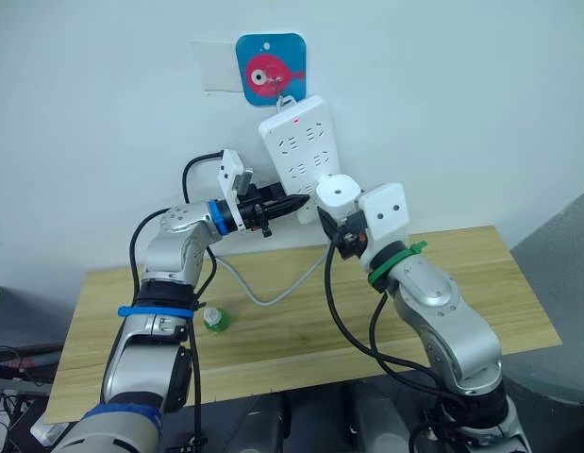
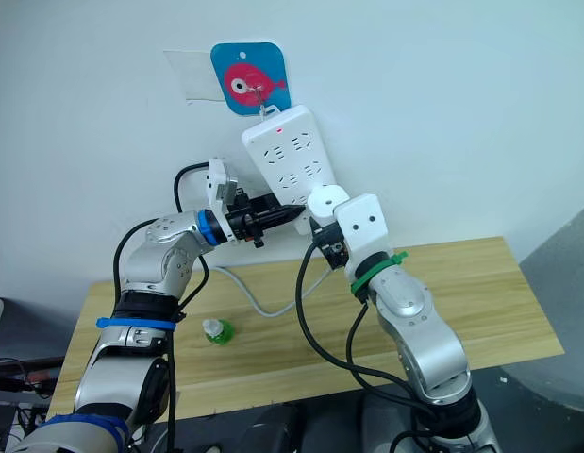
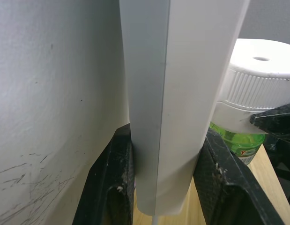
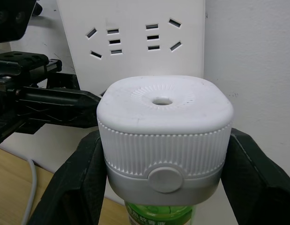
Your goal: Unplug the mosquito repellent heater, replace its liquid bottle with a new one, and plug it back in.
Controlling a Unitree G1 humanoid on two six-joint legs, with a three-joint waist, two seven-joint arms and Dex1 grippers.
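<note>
Right pincer (image 4: 163, 183) is clamped on the heater (image 4: 162, 129), one finger each side, green bottle (image 4: 159, 213) hanging under it, right up against the strip (image 1: 296, 151) on the wall. Left pincer (image 3: 163, 183) is pinching the strip's lower edge from the other side, just beside the heater. A second green bottle (image 1: 214, 320) sits on the worktop (image 1: 461, 302) well below both pincers.

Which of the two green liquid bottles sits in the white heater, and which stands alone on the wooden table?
The bottle under the white rounded heater, gripped by the right gripper, is fitted. The other green bottle stands alone on the wooden table.
</note>
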